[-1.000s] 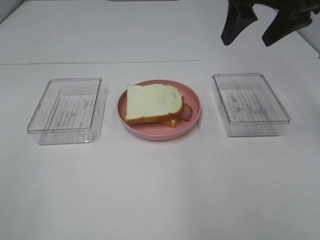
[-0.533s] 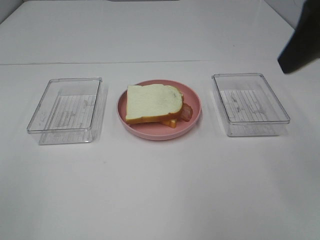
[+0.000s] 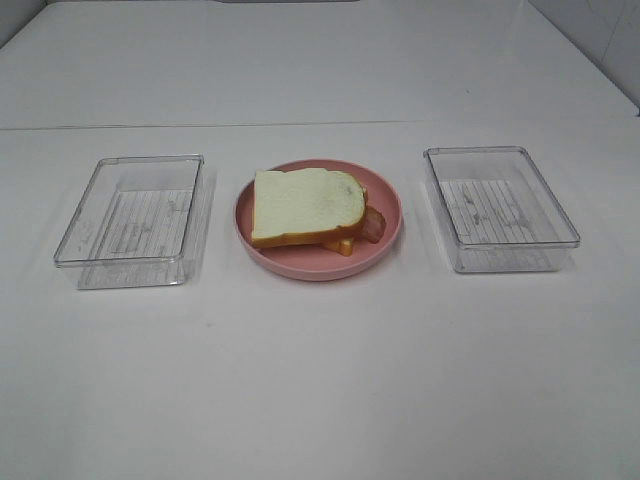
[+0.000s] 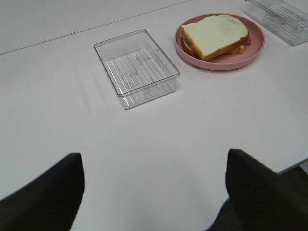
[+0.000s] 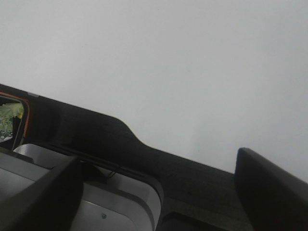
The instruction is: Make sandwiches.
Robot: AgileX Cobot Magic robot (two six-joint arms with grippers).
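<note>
The sandwich (image 3: 305,205) is one stack on a round pink plate (image 3: 300,268) at the table's middle. A white bread slice with orange-brown crust lies on top, and brown bacon (image 3: 372,226) and yellow cheese (image 3: 342,245) stick out at its right. It also shows in the left wrist view (image 4: 215,35) on the plate (image 4: 226,62). My left gripper (image 4: 154,192) is open and empty, far back from the plate. My right gripper (image 5: 159,192) is open and empty, facing a white surface and dark equipment. Neither gripper shows in the exterior view.
An empty clear plastic box (image 3: 130,220) stands left of the plate and another (image 3: 500,207) stands right of it. The left box (image 4: 137,67) and a corner of the right one (image 4: 284,17) show in the left wrist view. The table's near edge (image 4: 288,166) shows there too.
The right arm, at the top right of the exterior view a second ago, has swung off to the right and out of view. The sandwich and boxes have not moved.
</note>
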